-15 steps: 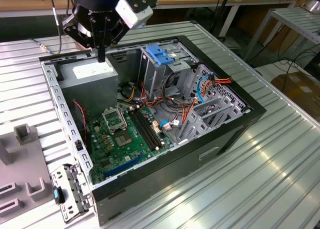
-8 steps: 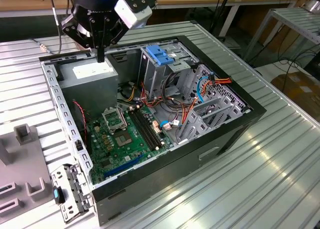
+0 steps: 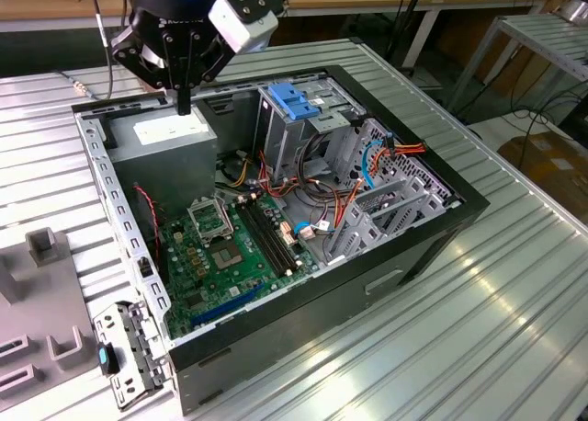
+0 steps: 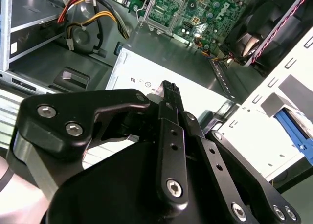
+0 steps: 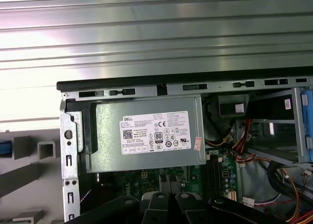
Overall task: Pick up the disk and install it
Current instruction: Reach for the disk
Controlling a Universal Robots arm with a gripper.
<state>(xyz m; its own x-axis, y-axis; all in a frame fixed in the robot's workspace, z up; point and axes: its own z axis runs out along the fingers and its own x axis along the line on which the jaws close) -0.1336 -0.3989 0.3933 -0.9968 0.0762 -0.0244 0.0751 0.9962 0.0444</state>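
Pickup step judged pending.
The hand point(image 3: 184, 107) is being held closed, empty, above the power supply point(image 3: 165, 132); opening is being required.

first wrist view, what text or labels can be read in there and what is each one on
White sticker on the grey power supply: logo, barcodes, certification marks, fine print; too small to quote reliably.
Red-and-white tag beside that sticker: too small to read.
Small white label on the dark panel further along: blurred.
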